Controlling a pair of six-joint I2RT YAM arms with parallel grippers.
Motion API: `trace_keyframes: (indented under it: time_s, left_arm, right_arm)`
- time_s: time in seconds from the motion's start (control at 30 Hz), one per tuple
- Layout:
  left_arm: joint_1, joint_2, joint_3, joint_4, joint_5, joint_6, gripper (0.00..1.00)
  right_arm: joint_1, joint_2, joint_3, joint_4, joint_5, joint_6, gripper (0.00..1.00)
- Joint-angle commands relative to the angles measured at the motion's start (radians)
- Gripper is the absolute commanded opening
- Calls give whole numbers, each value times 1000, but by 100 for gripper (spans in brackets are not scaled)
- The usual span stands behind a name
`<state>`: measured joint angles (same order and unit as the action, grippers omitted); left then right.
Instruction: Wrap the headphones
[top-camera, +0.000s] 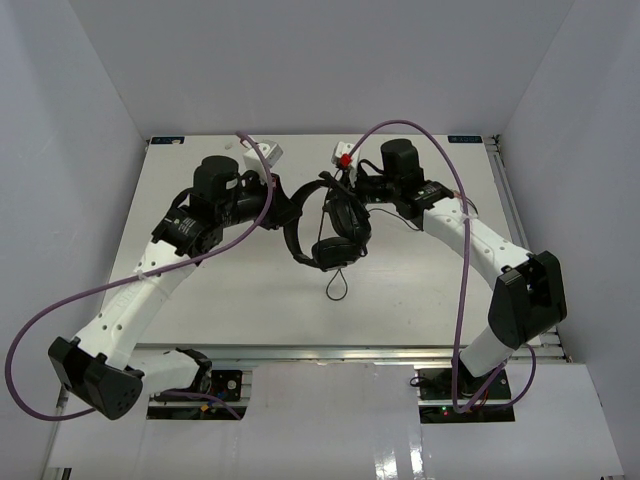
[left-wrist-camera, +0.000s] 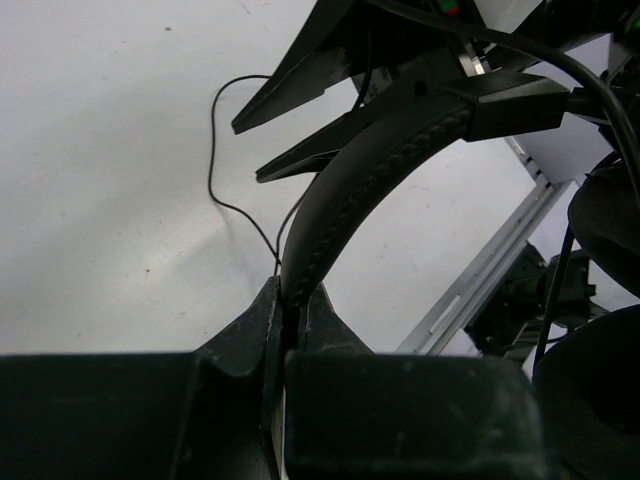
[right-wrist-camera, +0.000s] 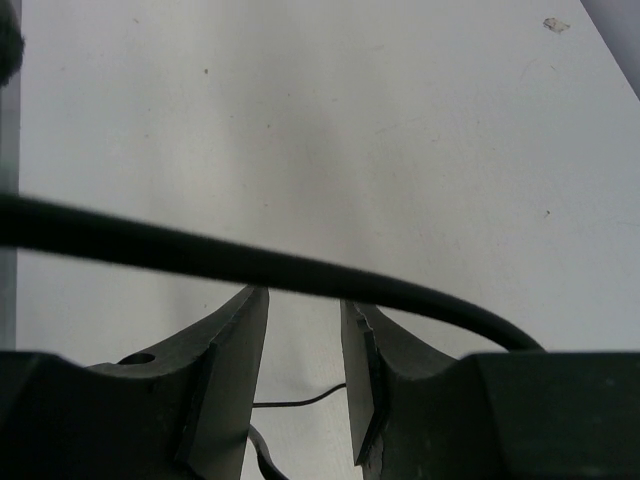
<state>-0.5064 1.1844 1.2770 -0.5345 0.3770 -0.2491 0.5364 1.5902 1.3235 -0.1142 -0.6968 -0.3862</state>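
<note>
Headphones (top-camera: 330, 238) from above: you see them held over the table (top-camera: 430, 295), left gripper (top-camera: 282, 207) at the headband (top-camera: 292, 228), right gripper (top-camera: 338, 186) by the top, cord (top-camera: 338, 285) looping below
Headband at left wrist: left gripper (left-wrist-camera: 290, 312) clamped on it; only here you get its stitching, and the right gripper's fingers (left-wrist-camera: 300, 160) parted
Right wrist: jaws stand apart, gripping nothing; a blurred dark band (right-wrist-camera: 250, 262) crosses them, which part you cannot tell

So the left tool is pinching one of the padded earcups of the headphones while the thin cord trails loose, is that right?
Not quite. The left tool is pinching the headband of the headphones, not an earcup; the left wrist view shows the arched band running straight between its closed fingers. The thin cord does trail loose.
</note>
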Motion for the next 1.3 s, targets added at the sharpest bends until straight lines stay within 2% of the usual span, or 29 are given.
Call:
trace_keyframes:
  time_s: [0.0, 0.13, 0.33, 0.47, 0.6, 0.7, 0.9, 1.07, 1.13, 1.27]
  left_arm:
    - [-7, 14, 42, 89, 157, -93, 0]
    - [-7, 20, 30, 103, 198, -99, 0]
    - [-7, 1, 73, 102, 96, -96, 0]
    - [-7, 15, 160, 85, 32, -97, 0]
    - [-7, 46, 273, 44, -24, -107, 0]
    - [-7, 66, 346, -1, -79, -119, 0]
    - [-7, 78, 401, -27, -151, -141, 0]
    - [-7, 90, 425, -36, -215, -151, 0]
    - [-7, 99, 459, -40, -240, -153, 0]
    - [-7, 130, 527, -47, -293, -163, 0]
  right_arm:
    - [-9, -34, 33, 45, -38, 62, 28]
    - [-9, -26, 46, 45, -47, 79, 29]
    - [-23, -29, -25, 118, -225, 150, 35]
    - [-24, -29, -130, 368, -403, 356, 38]
    - [-23, -11, -199, 626, -477, 579, 40]
    - [-24, 2, -228, 775, -498, 698, 39]
    - [-23, 9, -256, 917, -513, 803, 38]
    - [-23, 52, -286, 1203, -566, 1070, 38]
    - [-24, 76, -292, 1386, -580, 1178, 39]
    - [-17, 133, -303, 1638, -575, 1392, 40]
